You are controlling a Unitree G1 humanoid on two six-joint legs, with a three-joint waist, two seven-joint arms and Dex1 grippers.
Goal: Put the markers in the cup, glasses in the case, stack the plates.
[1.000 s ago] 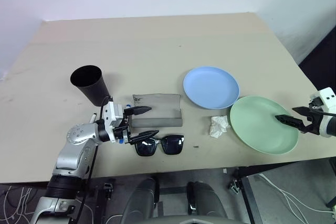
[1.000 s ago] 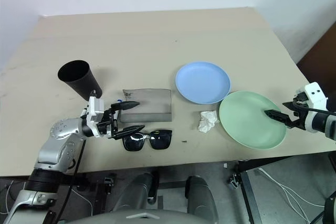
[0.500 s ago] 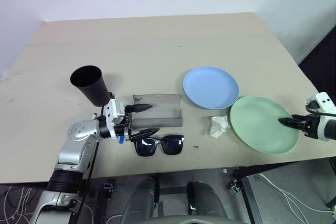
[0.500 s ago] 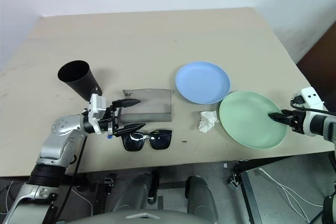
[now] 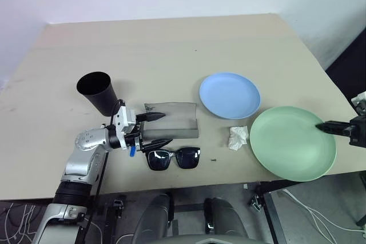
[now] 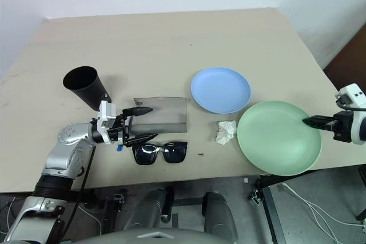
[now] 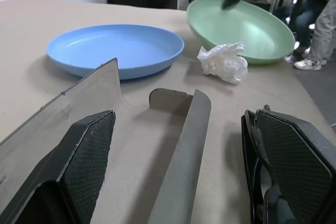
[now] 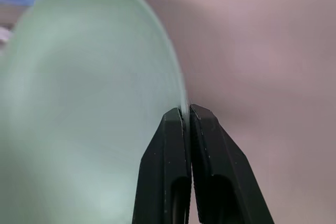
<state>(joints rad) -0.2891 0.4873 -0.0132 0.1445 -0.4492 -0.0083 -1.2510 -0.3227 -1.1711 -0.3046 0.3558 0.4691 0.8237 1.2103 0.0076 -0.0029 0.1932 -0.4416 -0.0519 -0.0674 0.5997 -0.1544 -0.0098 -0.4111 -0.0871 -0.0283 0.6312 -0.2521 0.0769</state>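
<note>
Jaws on my right gripper (image 8: pixel 186 109) are pinched tight on the rim of the mint green plate (image 5: pixel 289 150), gripping it at its right edge, and I see the plate tilted with that gripped side raised off the surface (image 5: pixel 171 44). On my left gripper (image 5: pixel 159 129) the jaws stand wide and point level to the right, one finger over the near-left part of the grey case (image 5: pixel 171 119), the other down by the left lens of the sunglasses (image 5: pixel 174 157). I read the sunglasses as lying flat at the near edge of the surface, just in front of the case and apart from it. Something small and blue (image 5: pixel 131 151) peeks out just below my left wrist; I cannot tell what it is. Near the middle, a crumpled white tissue (image 5: pixel 238 136) sits just beside the left rim of the mint green plate. Lying open, the case shows its lid flap standing up at a slant on the far side in my left wrist view. Left of the case and a little farther back, the black cup (image 5: pixel 98 92) stands with its mouth open and tipped toward the far left. Farther still, the light blue plate (image 5: pixel 229 94) rests flat, beyond the tissue and close to the far-left rim of the mint green plate.
</note>
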